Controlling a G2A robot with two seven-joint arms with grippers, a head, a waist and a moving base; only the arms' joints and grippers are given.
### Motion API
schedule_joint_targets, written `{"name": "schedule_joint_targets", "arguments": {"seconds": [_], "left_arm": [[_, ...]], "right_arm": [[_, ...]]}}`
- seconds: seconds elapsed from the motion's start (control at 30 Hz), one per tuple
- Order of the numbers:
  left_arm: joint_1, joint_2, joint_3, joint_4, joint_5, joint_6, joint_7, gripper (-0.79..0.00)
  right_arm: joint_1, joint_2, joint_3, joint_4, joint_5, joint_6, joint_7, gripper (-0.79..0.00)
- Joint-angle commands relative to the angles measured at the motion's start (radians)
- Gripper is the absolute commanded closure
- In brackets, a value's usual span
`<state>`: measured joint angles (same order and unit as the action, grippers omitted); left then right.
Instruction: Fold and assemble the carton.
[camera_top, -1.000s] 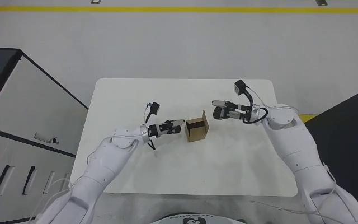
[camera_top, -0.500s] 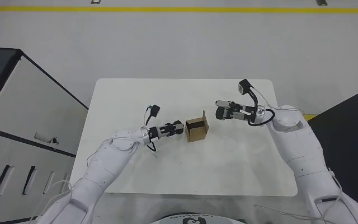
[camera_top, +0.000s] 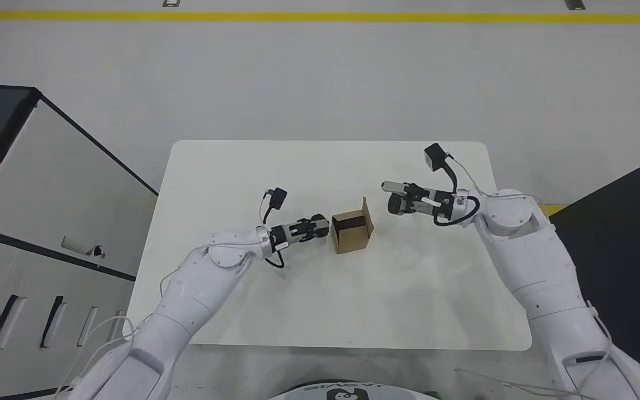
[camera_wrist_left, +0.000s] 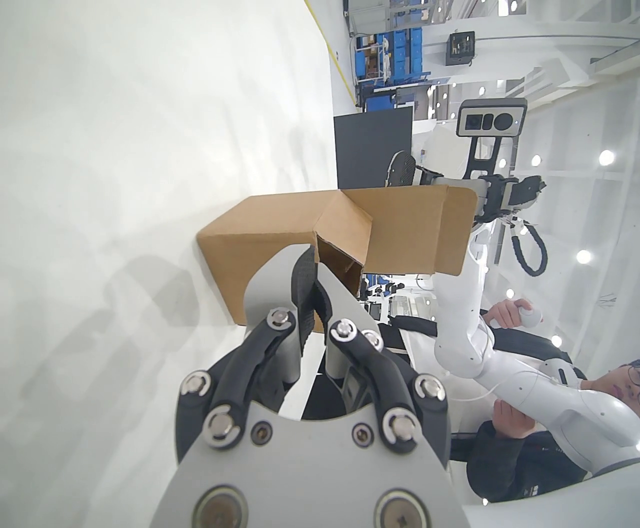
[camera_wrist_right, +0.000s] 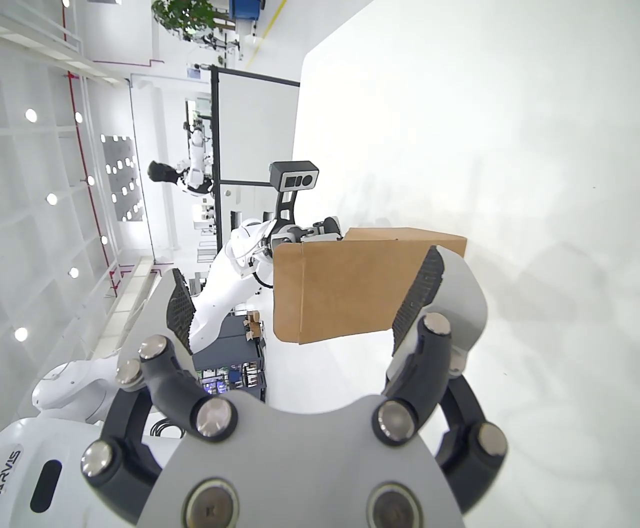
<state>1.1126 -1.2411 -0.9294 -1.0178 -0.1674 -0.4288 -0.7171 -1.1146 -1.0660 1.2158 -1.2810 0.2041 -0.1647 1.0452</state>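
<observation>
Here, the carton (camera_top: 351, 231) (camera_wrist_left: 280, 235) (camera_wrist_right: 350, 290): a small brown cardboard box standing near the middle of the table, open side up, between the two grippers.
Tall flap (camera_top: 367, 214) (camera_wrist_left: 452, 230): it stands upright on the carton's side toward the right arm and rises above the other walls.
Short flap (camera_wrist_left: 345, 227): on the side toward the table's far edge, it angles inward over the opening.
Left gripper (camera_top: 320, 226) (camera_wrist_left: 314, 265): low over the table, just short of the carton's near side.
Left fingers (camera_wrist_left: 272, 285): drawn almost together, with nothing between them, just outside the carton's near wall.
Right gripper (camera_top: 387, 196) (camera_wrist_right: 306, 270): held just beside the tall flap on its outer side and apart from it, pointing at the carton.
Right fingers (camera_wrist_right: 430, 290): spread wide with nothing between the ribbed pads. In the right wrist view they frame the tall flap's outer face.
Table (camera_top: 430, 300): white with rounded corners, and both arms reach in over it from the near edge.
Grey cabinet (camera_top: 60, 200): stands on the floor next to the table, on the left arm's side.
Yellow line (camera_top: 300, 16): runs across the floor well beyond the table's far edge.
</observation>
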Motion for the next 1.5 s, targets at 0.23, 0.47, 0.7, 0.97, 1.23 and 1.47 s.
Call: {"name": "schedule_joint_targets", "arguments": {"seconds": [0.23,0.47,0.7,0.97,1.23,1.47], "left_arm": [[0.005,-0.002,0.010,-0.036,0.095,0.138,0.081,0.000],[0.013,-0.002,0.018,-0.052,0.110,0.144,0.080,0.000],[0.026,-0.006,0.024,-0.079,0.095,0.166,0.061,0.000],[0.025,-0.007,0.023,-0.077,0.099,0.170,0.064,0.000],[0.025,-0.007,0.023,-0.077,0.099,0.170,0.064,0.000],[0.025,-0.007,0.023,-0.077,0.099,0.170,0.064,0.000]], "right_arm": [[-0.008,0.004,-0.011,-0.023,-0.068,0.064,-0.031,-0.785],[-0.008,0.004,-0.011,-0.023,-0.068,0.064,-0.031,-0.785],[-0.008,0.004,-0.011,-0.023,-0.068,0.064,-0.031,-0.785],[-0.009,0.004,-0.012,-0.027,-0.071,0.063,-0.034,-0.785],[0.072,0.014,-0.053,-0.140,-0.278,0.108,0.063,-0.785],[0.104,0.027,-0.064,-0.192,-0.394,0.176,0.168,-0.785]]}}
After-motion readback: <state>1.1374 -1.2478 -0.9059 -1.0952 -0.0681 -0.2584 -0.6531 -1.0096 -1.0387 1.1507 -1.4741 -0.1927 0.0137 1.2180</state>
